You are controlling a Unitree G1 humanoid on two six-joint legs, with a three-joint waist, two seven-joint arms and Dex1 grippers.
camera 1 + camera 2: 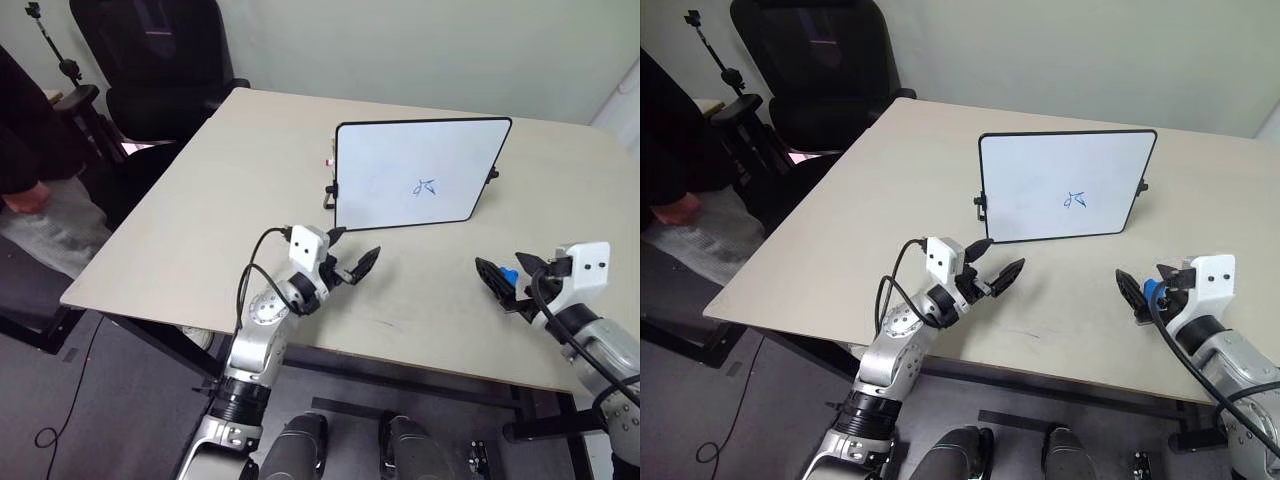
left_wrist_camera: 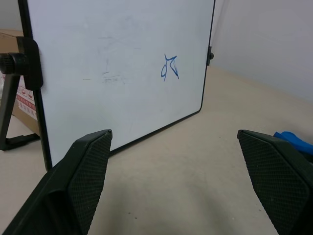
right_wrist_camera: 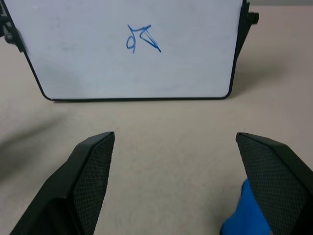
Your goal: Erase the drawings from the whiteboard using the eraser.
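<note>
Because the whiteboard (image 1: 420,175) stands propped on its black side clips near the far middle of the worktop (image 1: 200,200), tilted back with its white face toward the robot, both arms can come at it from the near edge without reaching over anything. The drawings (image 1: 425,187), a small blue scribble of crossing strokes, sit a little right of the board's centre and are untouched, so by my reading the wiping has not begun. The right gripper (image 1: 505,280) hangs over the near right of the worktop, at about five o'clock from the board and well apart from it; its jaws stand wide apart, and the eraser (image 1: 509,276), a small bright blue block, lies beyond one finger, which partly hides it. It is not pinched; the wrist view puts blue just beside the finger (image 3: 274,181) with open worktop between the pads. The left gripper (image 1: 352,257) hovers at about seven o'clock from the board, near its lower left corner, jaws open and holding nothing, perhaps placed to steady the frame while the other arm rubs. A dark office chair (image 1: 160,60) stands beyond the worktop's far left corner.
</note>
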